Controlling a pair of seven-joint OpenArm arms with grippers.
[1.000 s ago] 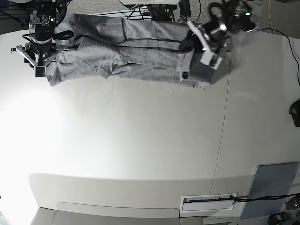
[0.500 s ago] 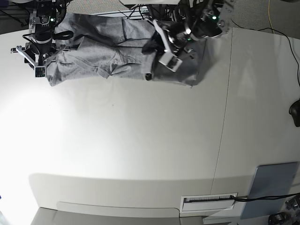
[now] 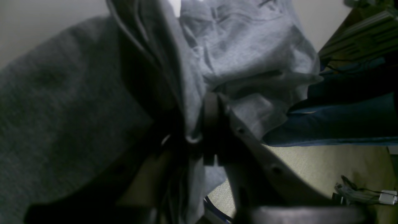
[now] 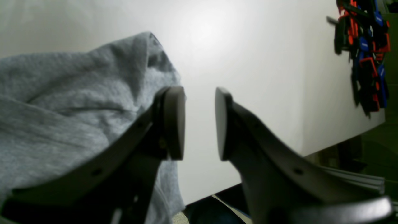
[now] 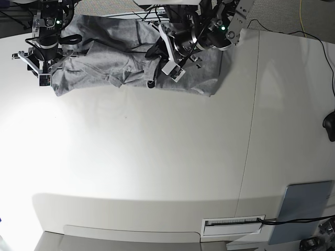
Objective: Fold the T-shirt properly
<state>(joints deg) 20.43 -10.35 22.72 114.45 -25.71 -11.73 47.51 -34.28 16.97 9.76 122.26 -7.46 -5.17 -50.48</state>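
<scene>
Table (image 5: 141,157) first, nearest me; beyond it the shirt (image 5: 97,65) lies along the far side, rumpled at one end, smoother at the other. The left gripper (image 3: 200,124) pinches a fold of it, while the right gripper's (image 4: 199,121) jaws stand spread over the rumpled end. I'd say a fold across is in hand: next, lay that pinched cloth flat, let go, and smooth the creases.

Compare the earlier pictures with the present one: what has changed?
The left end effector, gripping the T-shirt, has moved leftward across the base view, drawing the shirt's right-hand part with it. Nothing was let go. The right end effector stayed put, open.
</scene>
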